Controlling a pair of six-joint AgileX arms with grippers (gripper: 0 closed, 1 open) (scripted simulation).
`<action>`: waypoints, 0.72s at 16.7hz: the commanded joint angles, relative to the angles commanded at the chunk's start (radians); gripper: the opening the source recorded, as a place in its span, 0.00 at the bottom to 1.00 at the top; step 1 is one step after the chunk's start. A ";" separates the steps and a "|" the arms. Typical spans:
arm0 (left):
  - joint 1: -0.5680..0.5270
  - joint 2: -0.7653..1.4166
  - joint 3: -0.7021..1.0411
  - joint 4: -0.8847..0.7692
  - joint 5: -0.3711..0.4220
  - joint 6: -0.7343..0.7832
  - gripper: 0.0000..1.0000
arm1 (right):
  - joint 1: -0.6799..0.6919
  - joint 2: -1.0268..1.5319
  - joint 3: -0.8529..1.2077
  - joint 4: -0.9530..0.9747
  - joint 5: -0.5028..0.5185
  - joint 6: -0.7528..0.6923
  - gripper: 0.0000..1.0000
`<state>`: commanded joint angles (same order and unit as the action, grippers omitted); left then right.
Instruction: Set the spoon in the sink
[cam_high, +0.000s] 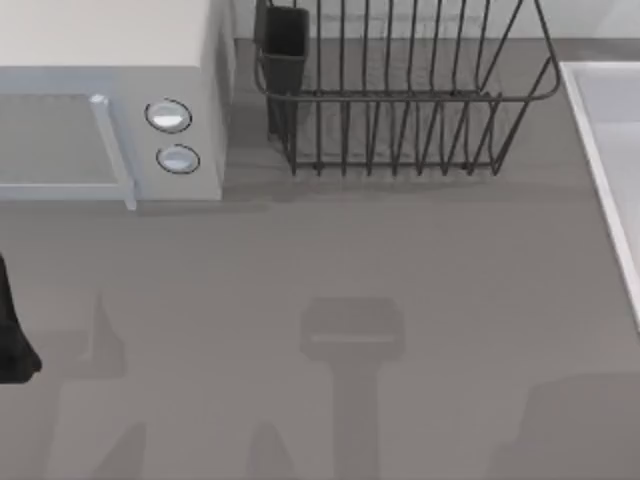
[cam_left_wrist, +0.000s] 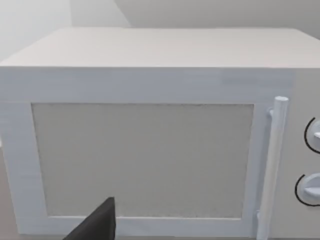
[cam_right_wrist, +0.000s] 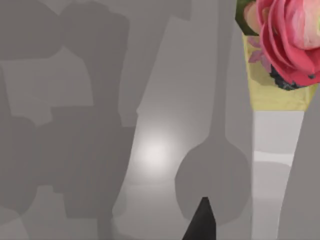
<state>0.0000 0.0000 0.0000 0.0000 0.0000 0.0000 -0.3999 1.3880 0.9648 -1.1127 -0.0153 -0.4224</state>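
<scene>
The white microwave (cam_high: 110, 100) stands at the far left of the grey table (cam_high: 400, 260), its door handle (cam_high: 112, 150) and two round knobs (cam_high: 168, 116) facing the near side. To its right, along the far edge, sits the dark wire dish rack (cam_high: 400, 90) with a black cutlery cup (cam_high: 285, 50) at its left end. The sink (cam_high: 610, 170) occupies the right edge, its raised whitish rim running from far to near.

The left arm (cam_high: 12, 335) appears as a dark shape at the left edge, well apart from the rack and the sink. In the left wrist view a black fingertip (cam_left_wrist: 97, 222) of the left gripper points at the microwave door (cam_left_wrist: 142, 160); whether its jaws are open or closed cannot be told.

In the right wrist view a dark fingertip (cam_right_wrist: 201, 222) of the right gripper hangs over a pale surface bearing a spoon-shaped shadow (cam_right_wrist: 214, 175). A pink-red flower with a yellow piece below it lies beyond it. The state of the right jaws cannot be told, nor exactly where the spoon lies relative to the sink.
</scene>
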 joint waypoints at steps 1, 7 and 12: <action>0.000 0.000 0.000 0.000 0.000 0.000 1.00 | 0.000 0.000 0.000 0.000 0.000 0.000 0.00; 0.000 0.000 0.000 0.000 0.000 0.000 1.00 | 0.012 0.095 0.102 -0.039 0.001 0.017 0.00; 0.000 0.000 0.000 0.000 0.000 0.000 1.00 | 0.054 0.382 0.469 -0.172 0.006 0.059 0.00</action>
<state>0.0000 0.0000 0.0000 0.0000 0.0000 0.0000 -0.3460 1.7696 1.4339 -1.2843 -0.0092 -0.3630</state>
